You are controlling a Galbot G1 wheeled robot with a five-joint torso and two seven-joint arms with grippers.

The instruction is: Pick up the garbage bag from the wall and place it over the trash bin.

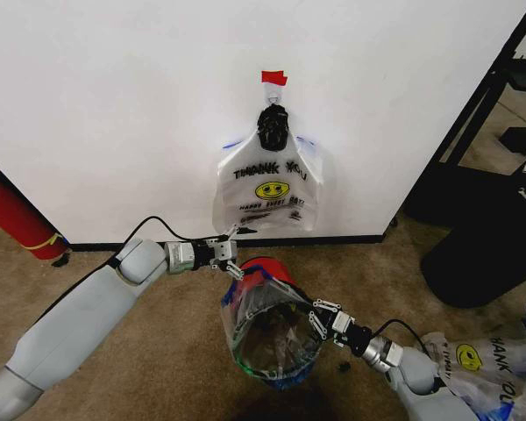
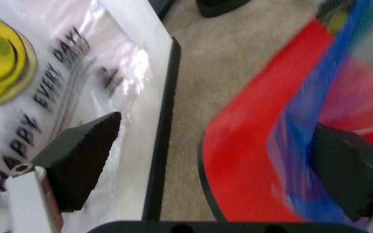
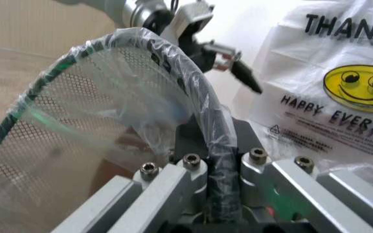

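Observation:
One garbage bag [image 1: 267,193] hangs from a black hook [image 1: 273,127] on the white wall [image 1: 114,105], below a red tape piece [image 1: 273,78]. A second translucent bag [image 3: 173,58] with blue trim is stretched over the rim of the tilted black mesh trash bin [image 1: 267,338], whose red base [image 2: 251,145] faces the wall. My right gripper [image 1: 317,314] is shut on the bag-covered rim [image 3: 222,194] on the bin's right side. My left gripper [image 1: 231,253] stands open at the bin's far left edge, one finger [image 2: 83,160] by the hanging bag [image 2: 31,63], the other finger [image 2: 351,174] against the blue trim.
A red cylinder [image 1: 13,215] leans at the left by the black baseboard [image 2: 163,121]. A black stand [image 1: 500,132] and a dark bag-like object [image 1: 482,254] sit to the right of the wall's end. More printed bags [image 1: 478,360] lie by my right arm. Carpet is open in front.

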